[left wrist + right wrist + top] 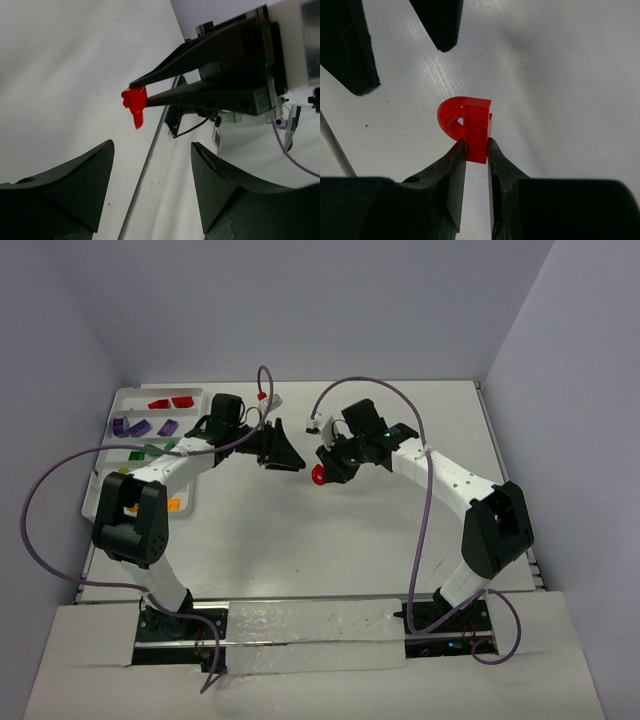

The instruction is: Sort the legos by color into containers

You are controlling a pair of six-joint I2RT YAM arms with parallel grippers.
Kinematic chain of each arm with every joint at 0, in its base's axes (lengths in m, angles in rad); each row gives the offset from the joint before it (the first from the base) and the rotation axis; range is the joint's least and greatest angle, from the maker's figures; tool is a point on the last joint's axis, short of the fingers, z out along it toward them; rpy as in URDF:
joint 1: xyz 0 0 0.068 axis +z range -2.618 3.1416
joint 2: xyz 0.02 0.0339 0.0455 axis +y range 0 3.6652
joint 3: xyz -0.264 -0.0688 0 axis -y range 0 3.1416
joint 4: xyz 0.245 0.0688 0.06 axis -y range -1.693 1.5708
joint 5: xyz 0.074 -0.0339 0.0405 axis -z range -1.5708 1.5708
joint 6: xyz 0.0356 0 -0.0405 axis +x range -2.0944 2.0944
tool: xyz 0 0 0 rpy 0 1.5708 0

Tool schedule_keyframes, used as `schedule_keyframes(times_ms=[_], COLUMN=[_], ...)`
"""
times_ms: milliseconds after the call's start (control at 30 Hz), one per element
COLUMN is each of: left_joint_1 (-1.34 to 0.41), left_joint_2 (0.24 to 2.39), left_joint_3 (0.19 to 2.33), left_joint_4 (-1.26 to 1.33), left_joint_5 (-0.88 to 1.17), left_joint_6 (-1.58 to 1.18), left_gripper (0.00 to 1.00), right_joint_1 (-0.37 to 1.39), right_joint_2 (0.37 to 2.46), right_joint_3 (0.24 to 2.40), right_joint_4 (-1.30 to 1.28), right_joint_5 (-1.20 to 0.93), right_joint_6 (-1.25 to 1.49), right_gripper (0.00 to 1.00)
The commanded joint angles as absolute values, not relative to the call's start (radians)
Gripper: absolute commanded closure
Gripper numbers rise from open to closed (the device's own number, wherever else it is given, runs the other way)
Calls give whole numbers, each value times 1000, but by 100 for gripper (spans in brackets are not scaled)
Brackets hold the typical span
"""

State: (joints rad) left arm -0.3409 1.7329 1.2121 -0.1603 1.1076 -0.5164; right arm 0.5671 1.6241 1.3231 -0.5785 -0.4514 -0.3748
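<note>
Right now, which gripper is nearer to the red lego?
Right. The right gripper is shut on the red lego, pinching it between its fingertips. The left gripper stands open, facing it without touching.

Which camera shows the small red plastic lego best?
Right wrist: the small red plastic lego fills the centre, pinched in the right end effector. Left wrist shows it smaller; top external, only a red speck.

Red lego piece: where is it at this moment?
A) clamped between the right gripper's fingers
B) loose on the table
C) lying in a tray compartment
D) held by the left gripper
A: the right wrist view shows the red lego clamped at the tips of the right gripper, while the left gripper stands open and empty.
</note>
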Motion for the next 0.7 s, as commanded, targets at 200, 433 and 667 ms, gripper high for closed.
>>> schedule_keyframes(times_ms=[200, 433, 667], left_joint_1=[-381, -387, -398], left_joint_2=[1766, 1808, 1809], left_joint_3=[1237, 1262, 1246], left_joint_4=[-78, -142, -111], left_joint_5=[1087, 1057, 1072], left_joint_6=[-602, -581, -612], left_gripper=[33, 39, 46], right_joint_1=[618, 629, 638], right_joint_2=[1569, 1568, 1573], right_joint_3=[1388, 1402, 1416], right_joint_4=[-575, -579, -587], right_joint_5=[-422, -420, -410], right_joint_6=[-357, -351, -352], right_gripper=[85, 85, 85])
